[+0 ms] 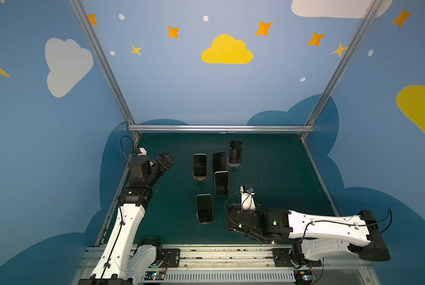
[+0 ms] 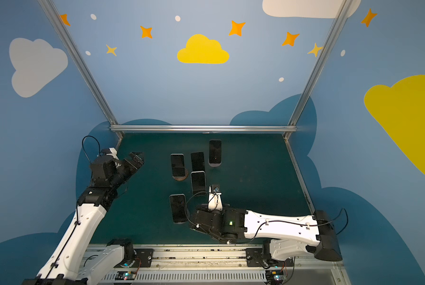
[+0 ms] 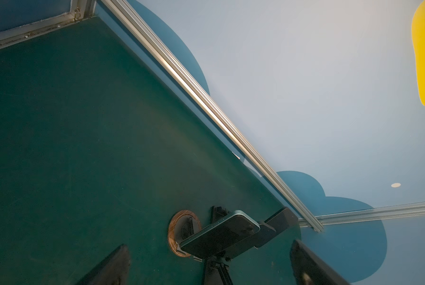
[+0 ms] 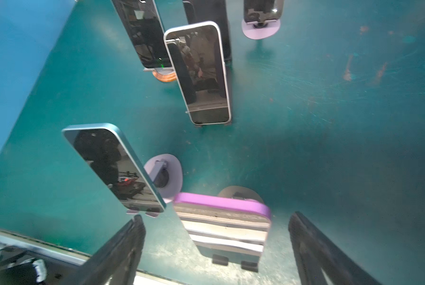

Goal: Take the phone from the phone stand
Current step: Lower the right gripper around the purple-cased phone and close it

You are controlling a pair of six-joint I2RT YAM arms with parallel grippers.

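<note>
Several dark-screened phones stand on stands on the green table (image 1: 268, 172). In the right wrist view a purple-edged phone (image 4: 223, 227) leans on its stand's two small hooks (image 4: 233, 262), with a round base (image 4: 241, 192) behind it. My right gripper (image 4: 216, 234) is open, one finger on each side of this phone and touching nothing. In both top views my right wrist (image 1: 246, 217) (image 2: 214, 217) hides that phone and the fingers. My left gripper (image 1: 166, 160) (image 2: 135, 160) (image 3: 209, 246) hangs open and empty at the far left, well short of the phone on the wooden base (image 3: 221, 237).
A blue-edged phone (image 1: 204, 208) (image 4: 112, 167) stands just left of my right wrist. A white-edged phone (image 1: 221, 183) (image 4: 201, 74) is behind it. Farther back are the phone on the wooden base (image 1: 200, 164), a black one (image 1: 219, 161) and one on a pale base (image 1: 235, 151). Aluminium rails (image 1: 219, 128) edge the table.
</note>
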